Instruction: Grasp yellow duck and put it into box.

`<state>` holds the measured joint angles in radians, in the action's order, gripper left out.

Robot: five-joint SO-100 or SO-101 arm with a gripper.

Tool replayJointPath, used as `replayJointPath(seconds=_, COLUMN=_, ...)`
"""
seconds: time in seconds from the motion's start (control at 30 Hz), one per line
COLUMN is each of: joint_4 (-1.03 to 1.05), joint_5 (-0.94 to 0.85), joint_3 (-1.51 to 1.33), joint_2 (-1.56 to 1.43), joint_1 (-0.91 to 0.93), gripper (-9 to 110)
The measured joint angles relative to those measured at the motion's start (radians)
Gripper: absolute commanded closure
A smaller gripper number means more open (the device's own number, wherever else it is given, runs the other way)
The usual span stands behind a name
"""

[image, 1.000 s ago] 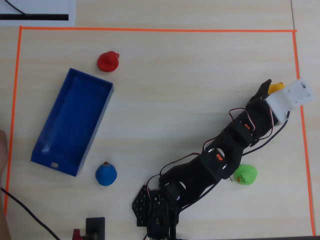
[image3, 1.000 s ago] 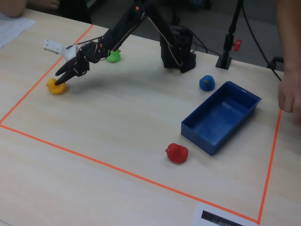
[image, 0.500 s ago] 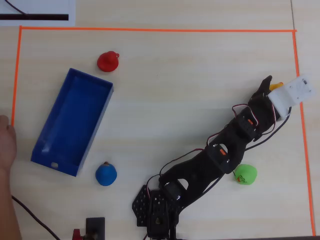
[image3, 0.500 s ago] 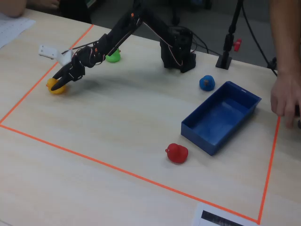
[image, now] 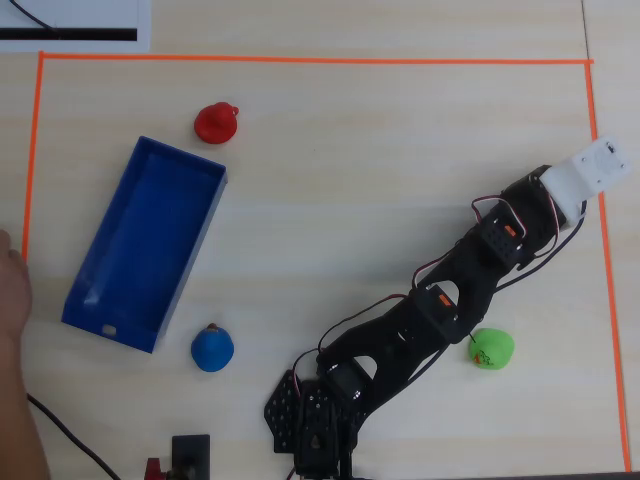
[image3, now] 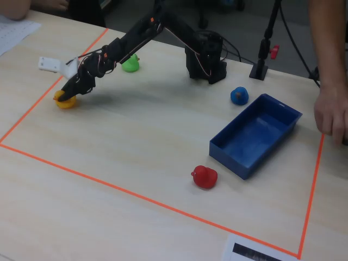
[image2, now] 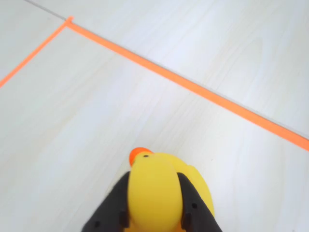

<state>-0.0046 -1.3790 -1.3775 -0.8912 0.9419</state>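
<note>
The gripper (image2: 154, 212) is pinched on the yellow duck (image2: 161, 191), one black finger (image2: 113, 210) on each flank of its body and the orange beak poking out ahead. In the fixed view the duck (image3: 64, 100) sits at the table's left side, just inside the orange tape border (image3: 32, 111), apparently on the table or barely off it; overhead the arm hides it. The duck looks like a light, smooth, rounded toy, probably hollow and a little springy, so it could squirt out of a hard squeeze. The broad mid-body hold it has now seems the safest place. The box (image3: 255, 135) lies well apart, toward the table's far right edge. By count: one yellow duck, one red toy (image3: 205, 176), one blue toy (image3: 239, 95), one green toy (image3: 130, 65), one box.
</note>
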Motion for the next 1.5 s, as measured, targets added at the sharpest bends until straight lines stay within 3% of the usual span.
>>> replayJointPath(seconds=0.3, joint_4=0.086, joint_5=0.034, joint_3=0.043, joint_2=-0.003, joint_1=0.000, gripper=101)
replayJointPath(seconds=0.47, joint_4=0.314, joint_5=0.138, joint_3=0.158, joint_2=-0.011, joint_1=-0.008, gripper=101)
replayJointPath(seconds=0.8, joint_4=0.900, joint_5=0.210, joint_3=0.129, joint_2=-0.463, joint_1=-0.176, gripper=101)
replayJointPath(seconds=0.97, joint_4=1.126, joint_5=0.123, joint_3=-0.135, joint_2=-0.773, joint_1=-0.328, gripper=101)
replayJointPath(seconds=1.17, joint_4=1.209, joint_5=0.055, joint_3=-0.594, joint_2=-1.207, joint_1=-0.574, gripper=101)
replayJointPath(seconds=1.3, joint_4=1.313, joint_5=0.130, joint_3=-0.775, joint_2=-1.451, joint_1=-0.799, gripper=101)
replayJointPath(seconds=1.5, joint_4=1.532, joint_5=0.377, joint_3=-0.629, joint_2=-1.431, joint_1=-1.204, gripper=101)
